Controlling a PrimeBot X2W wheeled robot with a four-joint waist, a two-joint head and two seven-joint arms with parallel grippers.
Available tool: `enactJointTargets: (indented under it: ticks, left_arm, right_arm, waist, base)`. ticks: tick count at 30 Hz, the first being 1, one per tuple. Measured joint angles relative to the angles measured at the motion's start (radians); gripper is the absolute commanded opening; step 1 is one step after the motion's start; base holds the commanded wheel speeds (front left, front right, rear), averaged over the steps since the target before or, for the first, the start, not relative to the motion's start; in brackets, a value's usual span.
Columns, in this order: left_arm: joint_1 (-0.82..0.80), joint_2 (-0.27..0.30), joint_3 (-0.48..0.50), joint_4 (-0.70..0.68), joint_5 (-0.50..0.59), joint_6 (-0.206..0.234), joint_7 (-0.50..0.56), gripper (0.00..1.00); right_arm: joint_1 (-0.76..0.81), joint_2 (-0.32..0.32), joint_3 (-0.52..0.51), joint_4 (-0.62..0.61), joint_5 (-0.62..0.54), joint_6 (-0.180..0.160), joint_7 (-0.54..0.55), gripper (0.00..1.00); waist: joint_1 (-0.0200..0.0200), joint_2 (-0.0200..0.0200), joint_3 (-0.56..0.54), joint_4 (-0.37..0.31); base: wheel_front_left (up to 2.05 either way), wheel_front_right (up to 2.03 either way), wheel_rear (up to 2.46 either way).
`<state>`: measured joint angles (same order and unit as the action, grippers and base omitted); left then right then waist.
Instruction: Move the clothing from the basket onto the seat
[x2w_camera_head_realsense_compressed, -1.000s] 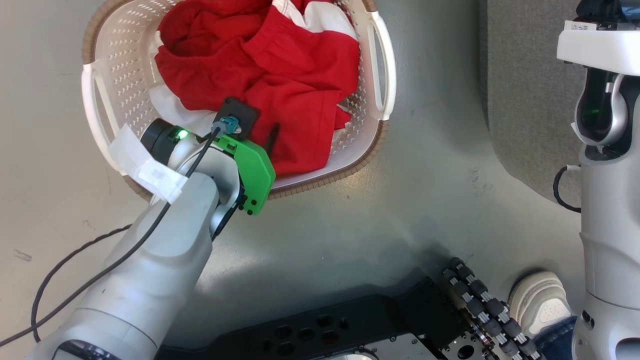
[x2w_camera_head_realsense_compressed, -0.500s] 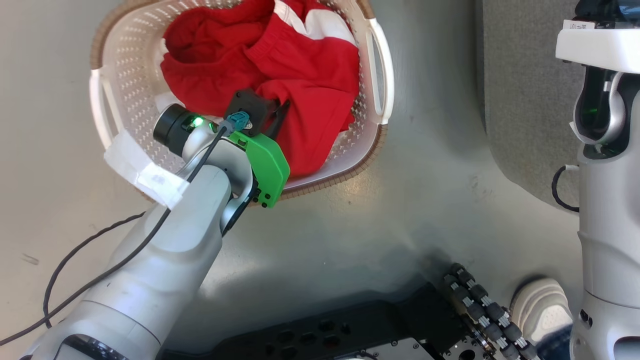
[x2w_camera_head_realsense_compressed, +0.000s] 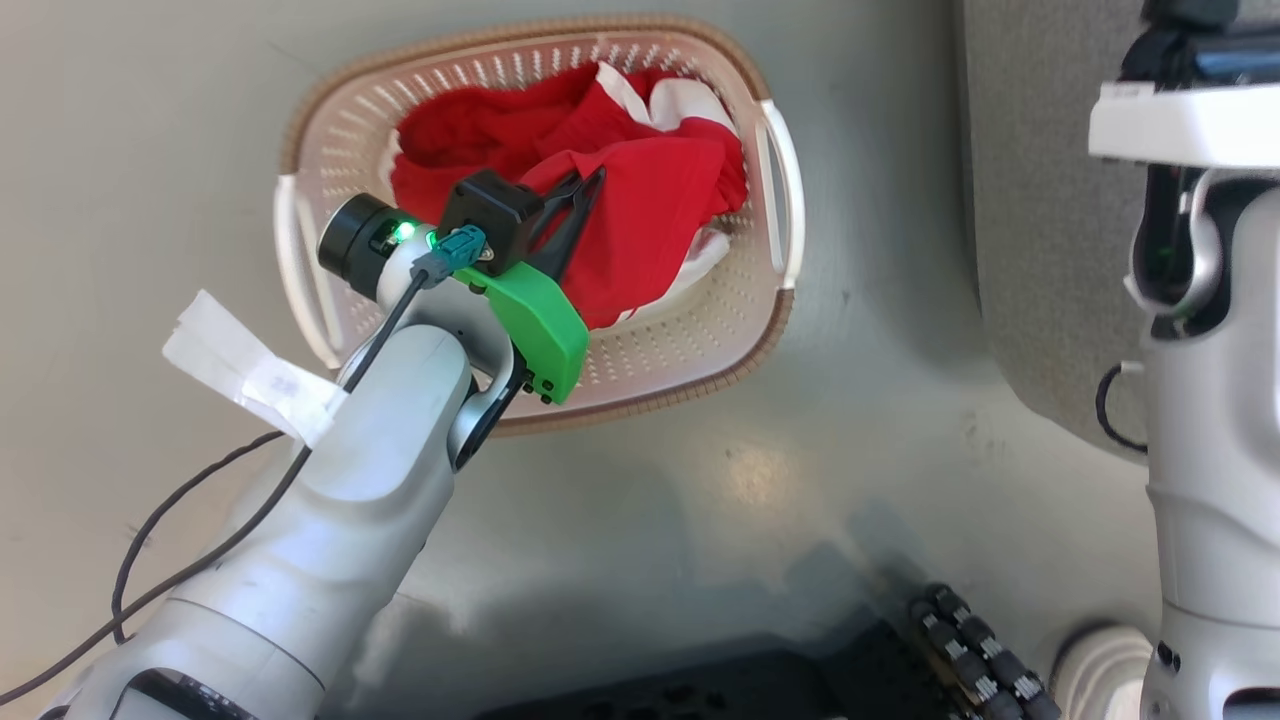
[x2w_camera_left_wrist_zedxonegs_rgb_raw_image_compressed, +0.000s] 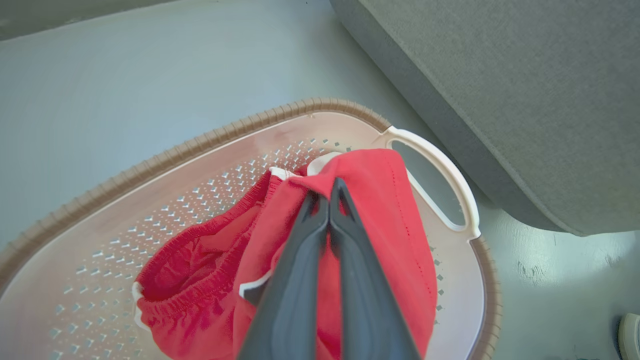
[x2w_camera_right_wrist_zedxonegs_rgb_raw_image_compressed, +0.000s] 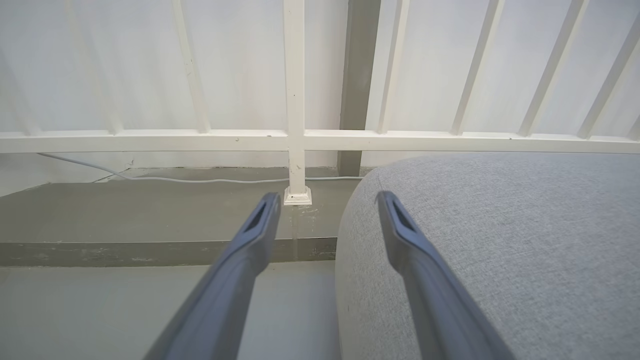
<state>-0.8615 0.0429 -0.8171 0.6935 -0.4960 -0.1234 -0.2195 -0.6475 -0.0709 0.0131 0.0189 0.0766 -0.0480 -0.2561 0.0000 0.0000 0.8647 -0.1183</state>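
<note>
Over perforated basket (x2w_camera_head_realsense_compressed: 690, 345), left fingers (x2w_camera_left_wrist_zedxonegs_rgb_raw_image_compressed: 295, 280) pinch soft red clothing (x2w_camera_left_wrist_zedxonegs_rgb_raw_image_compressed: 400, 225); right fingers (x2w_camera_right_wrist_zedxonegs_rgb_raw_image_compressed: 240, 265) spread near grey seat (x2w_camera_right_wrist_zedxonegs_rgb_raw_image_compressed: 500, 240).

In the head view the left arm (x2w_camera_head_realsense_compressed: 380, 450) covers the near-left rim of the basket (x2w_camera_head_realsense_compressed: 680, 340) and some of the clothing (x2w_camera_head_realsense_compressed: 660, 210). The seat (x2w_camera_head_realsense_compressed: 1040, 200) runs off the top edge, its right part behind the right arm (x2w_camera_head_realsense_compressed: 1210, 450). In the left wrist view the bottom edge cuts off the basket's near side. A pale shape (x2w_camera_head_realsense_compressed: 1095, 665) at the bottom corner is blurred and cropped.
</note>
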Motion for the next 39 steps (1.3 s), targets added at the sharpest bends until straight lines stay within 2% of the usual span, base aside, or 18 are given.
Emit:
enactJointTargets:
  ticks: [11,28,39]
  left_arm:
    - [0.000,-0.001,0.014,-0.032,-0.001,0.000,-0.024,0.00]
    - [-0.020,0.010,0.100,-0.090,0.008,0.020,-0.030,0.00]
    - [-0.017,0.014,0.106,-0.103,0.007,0.019,-0.032,0.00]
  right_arm:
    - [0.086,-0.011,-0.006,0.063,-0.015,0.022,0.000,1.00]
    - [0.210,-0.015,0.016,0.157,-0.018,0.060,0.000,1.00]
    - [0.298,-0.003,0.037,0.223,-0.017,0.083,0.000,1.00]
  waist:
    - [-0.0001,0.0000,-0.141,0.055]
    - [-0.0001,0.0000,-0.381,0.142]
    - [-0.0001,0.0000,-0.540,0.183]
  base:
    - [0.00,0.00,0.00]
    - [0.00,0.00,0.00]
    - [0.00,0.00,0.00]
